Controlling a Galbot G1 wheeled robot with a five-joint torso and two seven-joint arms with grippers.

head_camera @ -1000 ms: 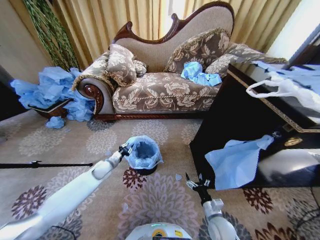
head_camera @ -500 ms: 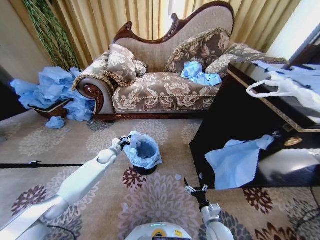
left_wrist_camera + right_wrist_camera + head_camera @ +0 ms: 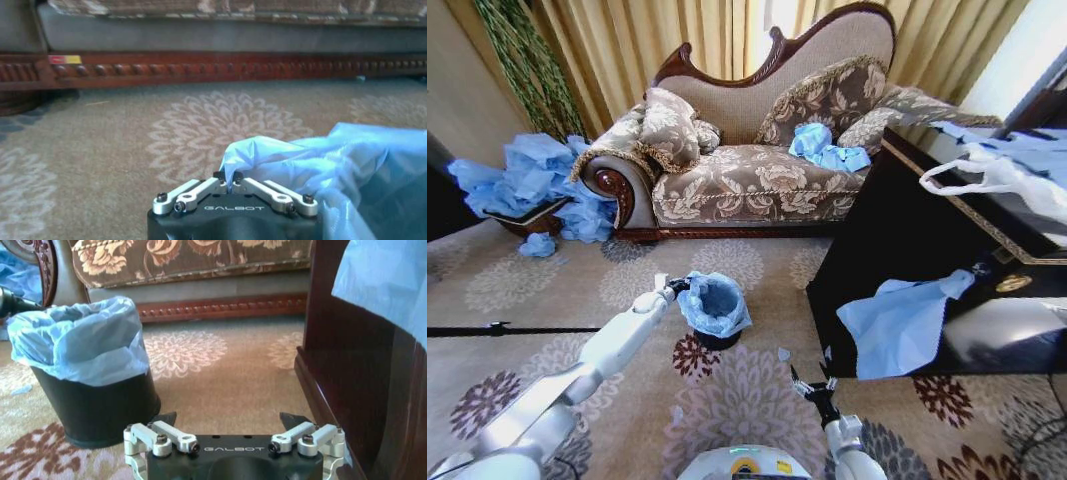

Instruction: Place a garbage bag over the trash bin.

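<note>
Left arm stretched forward and low over patterned carpet (image 3: 747, 400), reaching toward sofa (image 3: 757, 150). Left gripper (image 3: 674, 287) at far-left rim of trash bin (image 3: 715, 338), fingers pressed together, pinching fold of garbage bag (image 3: 712, 303). Bag draped over bin mouth, edge hanging partway down black sides. Bin upright on carpet, between sofa and dark cabinet (image 3: 877, 270). Right arm held low near robot base, right gripper (image 3: 811, 387) pointing toward bin, well apart from it, fingers spread, holding nothing.

sofa (image 3: 757, 150): brocade | curtains (image 3: 637, 40): gold (backlit) | carpet (image 3: 577, 290): floral | cabinet (image 3: 897, 250): dark, perhaps wood
</note>
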